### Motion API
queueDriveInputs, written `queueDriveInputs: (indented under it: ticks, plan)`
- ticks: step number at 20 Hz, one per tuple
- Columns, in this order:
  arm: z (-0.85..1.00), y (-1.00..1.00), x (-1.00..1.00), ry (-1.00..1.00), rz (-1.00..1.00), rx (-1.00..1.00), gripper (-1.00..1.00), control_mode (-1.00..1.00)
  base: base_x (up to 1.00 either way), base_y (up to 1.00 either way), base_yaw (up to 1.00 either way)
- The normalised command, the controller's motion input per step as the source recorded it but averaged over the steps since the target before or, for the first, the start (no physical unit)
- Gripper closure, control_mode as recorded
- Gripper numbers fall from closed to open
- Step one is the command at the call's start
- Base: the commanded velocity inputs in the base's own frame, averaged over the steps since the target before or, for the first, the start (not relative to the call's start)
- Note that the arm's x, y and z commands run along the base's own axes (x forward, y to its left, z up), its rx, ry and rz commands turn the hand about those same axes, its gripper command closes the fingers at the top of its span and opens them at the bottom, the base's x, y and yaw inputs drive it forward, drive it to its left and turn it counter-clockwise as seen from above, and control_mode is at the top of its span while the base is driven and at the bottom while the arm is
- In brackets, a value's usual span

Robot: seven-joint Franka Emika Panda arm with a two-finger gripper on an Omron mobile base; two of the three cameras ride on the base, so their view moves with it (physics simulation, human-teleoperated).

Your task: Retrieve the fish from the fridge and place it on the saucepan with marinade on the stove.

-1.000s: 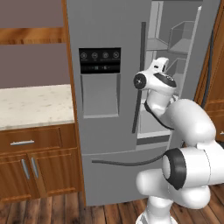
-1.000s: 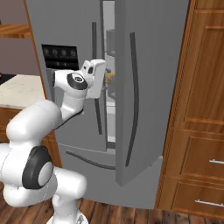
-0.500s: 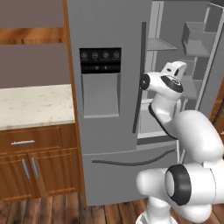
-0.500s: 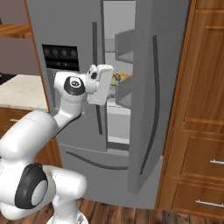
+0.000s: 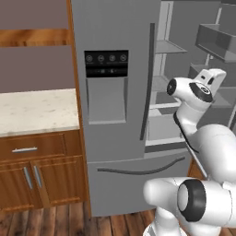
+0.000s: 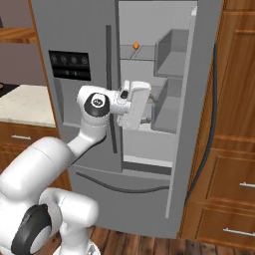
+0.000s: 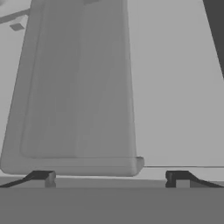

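Wooden cabinets point(image 5: 32, 175) under a pale speckled stone counter point(image 5: 37, 110) flanked the tall grey steel French-door fridge point(image 5: 110, 138), whose right door point(image 6: 196, 99) stood swung open with its grey bins facing us. Our white arm reached into the opening, and the two-finger gripper point(image 7: 111, 177) had its dark tips point(image 7: 43, 177) spread wide apart with nothing between them, pointing at a grey door bin point(image 7: 74, 87) close ahead. On an upper pale shelf point(image 6: 142, 52) sat a small orange item point(image 6: 136, 45). We could not make out the fish anywhere among the shelves. A black dispenser panel point(image 5: 106, 63) sat on the shut left door beside its long dark curved handle point(image 5: 147, 83).
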Motion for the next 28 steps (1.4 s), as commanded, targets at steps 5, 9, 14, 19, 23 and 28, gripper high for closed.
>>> queueDriveInputs:
  ticks: [5,9,14,19,23,28]
  plan:
    - [-0.01,-1.00,-0.26,0.05,-0.27,0.00,-1.00,-1.00,0.00,0.00,0.00]
    - [-0.06,-0.66,-0.17,-0.01,-0.06,0.00,-1.00,-1.00,0.00,0.00,0.00]
    - [0.05,0.43,-0.71,-0.24,0.06,0.03,-1.00,-1.00,0.00,0.00,0.00]
    - [0.03,0.99,-0.71,-0.40,0.11,0.03,-1.00,-1.00,0.00,0.00,0.00]
    - [0.00,1.00,-0.52,-0.47,0.12,0.08,-1.00,-1.00,0.00,0.00,0.00]
    - [0.00,0.94,-0.49,-0.49,0.18,0.21,-1.00,-1.00,0.00,0.00,0.00]
